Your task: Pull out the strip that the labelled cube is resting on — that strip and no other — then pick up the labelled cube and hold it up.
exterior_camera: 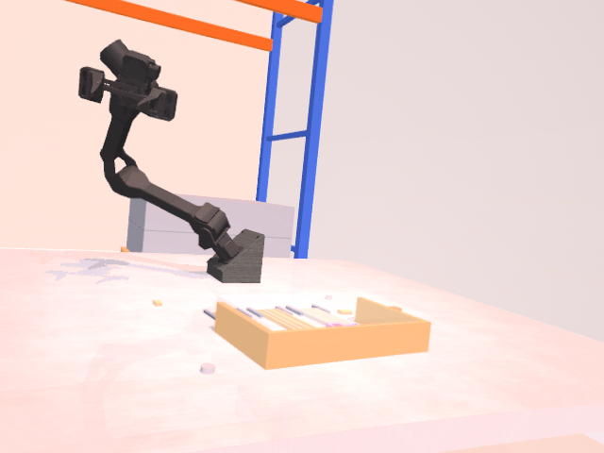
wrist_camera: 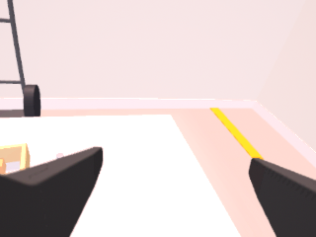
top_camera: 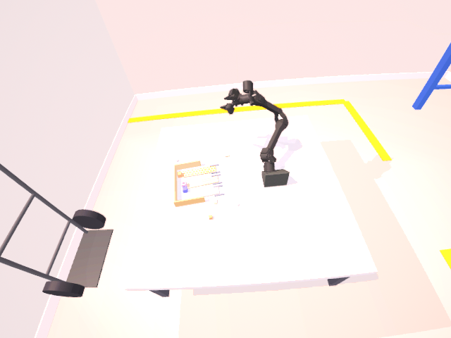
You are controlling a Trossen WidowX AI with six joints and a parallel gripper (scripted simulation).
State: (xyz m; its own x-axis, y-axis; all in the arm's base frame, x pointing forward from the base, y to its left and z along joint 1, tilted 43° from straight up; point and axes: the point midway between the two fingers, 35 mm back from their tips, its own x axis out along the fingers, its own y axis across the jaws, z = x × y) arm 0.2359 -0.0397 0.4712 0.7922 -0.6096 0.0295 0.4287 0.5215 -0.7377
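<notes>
My gripper is open and empty, high above the table and away from the tray. The orange-walled tray holds strips with dark handles at its open side. A yellow patterned strip lies along one side, with an orange cube at its inner end. A thin tan-edged strip lies in the middle. A pinkish cube and a blue cube stand close together near its inner end. Labels and exactly which strip bears each cube cannot be told.
A small orange block, a pale block and a yellowish block lie outside the tray. A grey disc lies beside the tray. A hand truck stands beyond the table.
</notes>
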